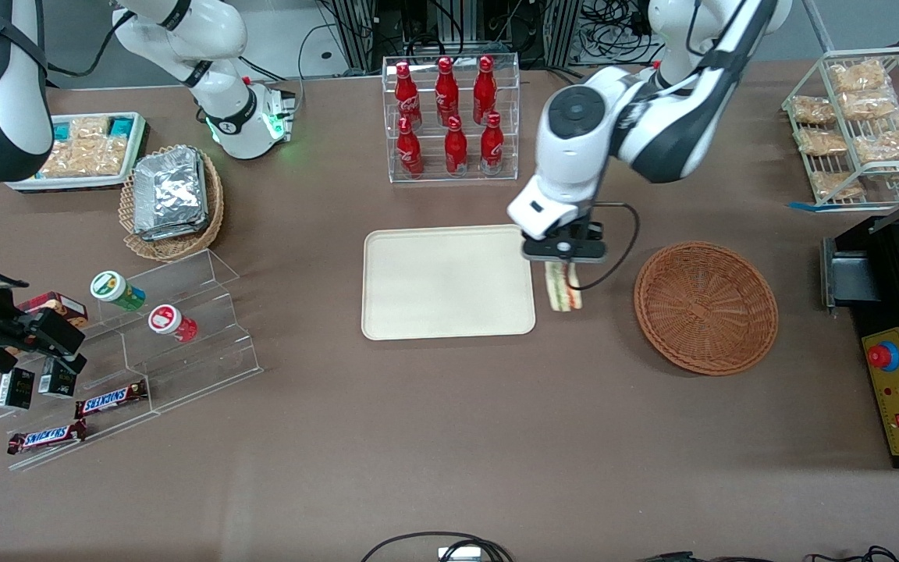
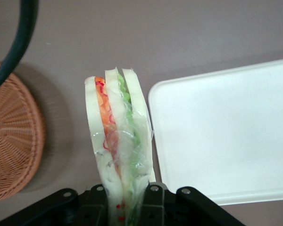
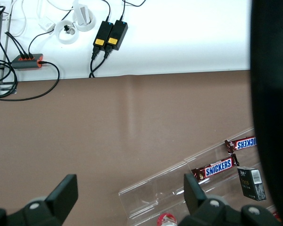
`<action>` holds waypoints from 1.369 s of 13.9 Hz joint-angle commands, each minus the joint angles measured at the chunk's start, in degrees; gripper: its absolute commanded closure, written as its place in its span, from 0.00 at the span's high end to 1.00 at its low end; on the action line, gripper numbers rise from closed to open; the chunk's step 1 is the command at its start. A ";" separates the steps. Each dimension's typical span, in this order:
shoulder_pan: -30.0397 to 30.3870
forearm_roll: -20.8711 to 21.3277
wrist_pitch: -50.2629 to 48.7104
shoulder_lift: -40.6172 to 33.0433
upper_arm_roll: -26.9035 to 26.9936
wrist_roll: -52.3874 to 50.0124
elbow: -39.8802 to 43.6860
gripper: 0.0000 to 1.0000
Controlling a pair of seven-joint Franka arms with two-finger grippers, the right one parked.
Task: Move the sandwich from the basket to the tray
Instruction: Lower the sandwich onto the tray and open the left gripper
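The wrapped sandwich [image 1: 563,287] hangs in the air between the cream tray [image 1: 418,312] and the reddish-brown round basket [image 1: 705,306], just off the tray's rim. My left gripper [image 1: 563,265] is shut on the sandwich's upper end. The left wrist view shows the sandwich [image 2: 118,132] with its green, red and orange layers pinched between the two black fingers [image 2: 96,202]. Beside it lie the tray [image 2: 226,132] and the basket [image 2: 12,141]. Nothing lies in the basket or on the tray.
A clear rack of red bottles [image 1: 449,117] stands farther from the front camera than the tray. A tan oval basket with foil packets [image 1: 172,199] and clear stepped shelves with snacks [image 1: 137,343] lie toward the parked arm's end. A wire rack [image 1: 859,125] and a black box [image 1: 898,336] are at the working arm's end.
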 commanded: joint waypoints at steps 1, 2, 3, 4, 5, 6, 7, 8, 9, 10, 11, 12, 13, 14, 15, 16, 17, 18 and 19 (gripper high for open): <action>-3.15 2.13 3.34 5.19 -0.02 -2.18 1.39 0.00; -4.56 2.13 4.23 6.95 -0.02 -2.36 1.56 0.00; -5.96 2.21 5.02 8.27 -0.02 -3.23 1.74 0.00; -7.11 2.30 6.42 9.50 0.06 -4.46 1.48 0.00; -7.64 3.26 7.48 10.91 0.07 -4.99 1.21 0.00; -8.17 3.96 7.92 12.66 0.07 -5.87 1.21 0.00; -8.96 4.58 8.97 14.42 0.15 -7.88 1.21 0.00; -9.57 6.50 9.94 16.26 0.15 -9.81 1.21 0.00; -9.93 9.48 10.65 18.02 0.24 -12.62 1.21 0.00; -10.54 12.21 11.00 19.52 0.24 -14.99 1.21 0.00; -10.63 14.58 11.27 20.93 0.24 -16.58 1.21 0.00; -10.64 15.82 11.70 22.16 0.24 -17.21 1.21 0.00; -10.72 16.10 12.14 22.78 0.24 -17.39 1.21 0.00; -10.72 16.10 12.23 23.13 0.24 -17.39 1.21 0.00; -10.64 16.10 12.24 23.14 0.24 -17.39 1.21 0.04; -10.64 16.10 12.06 23.05 0.24 -17.22 1.30 0.42; -10.64 16.10 11.89 22.96 0.24 -17.22 1.30 0.66; -10.55 16.01 11.62 22.70 0.24 -17.39 1.47 0.93; -10.46 16.01 11.27 22.35 0.24 -17.48 1.73 1.00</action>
